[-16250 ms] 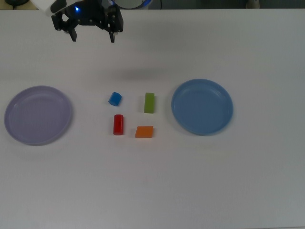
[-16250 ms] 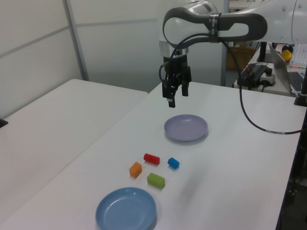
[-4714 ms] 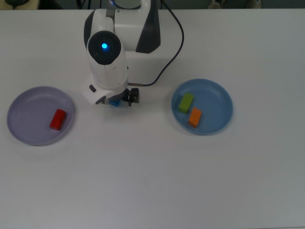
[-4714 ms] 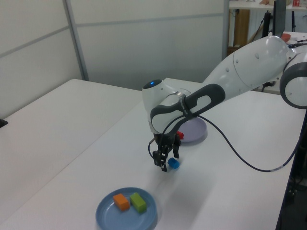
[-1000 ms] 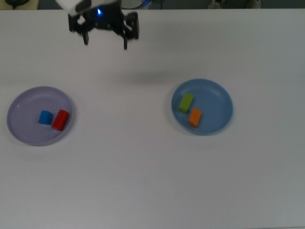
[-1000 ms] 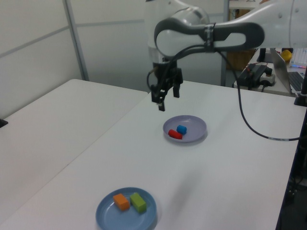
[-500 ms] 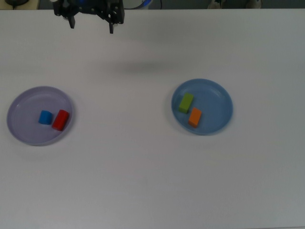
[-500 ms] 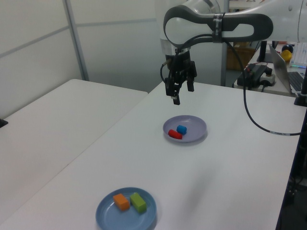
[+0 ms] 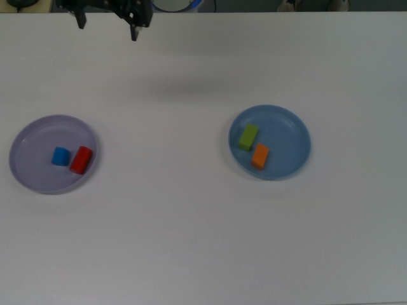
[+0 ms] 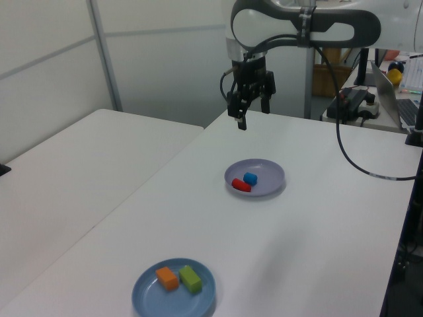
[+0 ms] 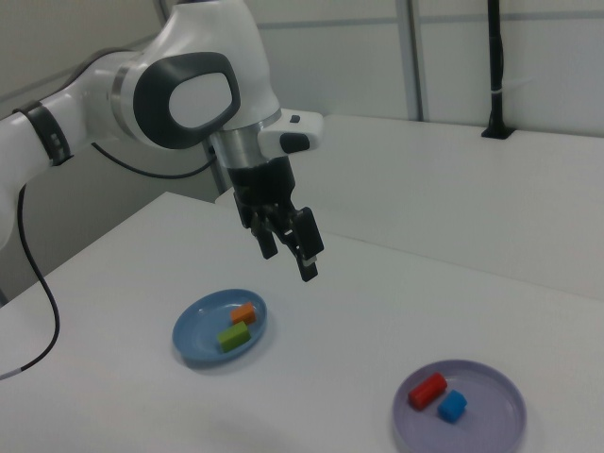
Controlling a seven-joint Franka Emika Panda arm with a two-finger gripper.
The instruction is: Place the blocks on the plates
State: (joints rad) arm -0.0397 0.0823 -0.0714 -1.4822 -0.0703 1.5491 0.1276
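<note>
The lavender plate (image 9: 38, 130) lies at the top view's left and holds the blue block (image 9: 60, 156) and the red block (image 9: 81, 159) side by side. On the blue plate (image 9: 289, 130), at the top view's right, rest the green block (image 9: 248, 137) and the orange block (image 9: 259, 155). My gripper (image 9: 107, 28) hangs open and empty high above the table, at the top view's upper edge, far from both plates. In the right view the gripper (image 11: 288, 260) appears up and to the right of the blue plate (image 11: 193, 332).
The white table (image 9: 191, 241) carries only the two plates. A second white table (image 10: 79, 158) stands at the left view's left. A laptop and cables (image 10: 370, 99) sit beyond the table's far end in the left view.
The gripper has drifted toward the top view's upper left and risen, staying open. All the blocks stay where they were on the plates.
</note>
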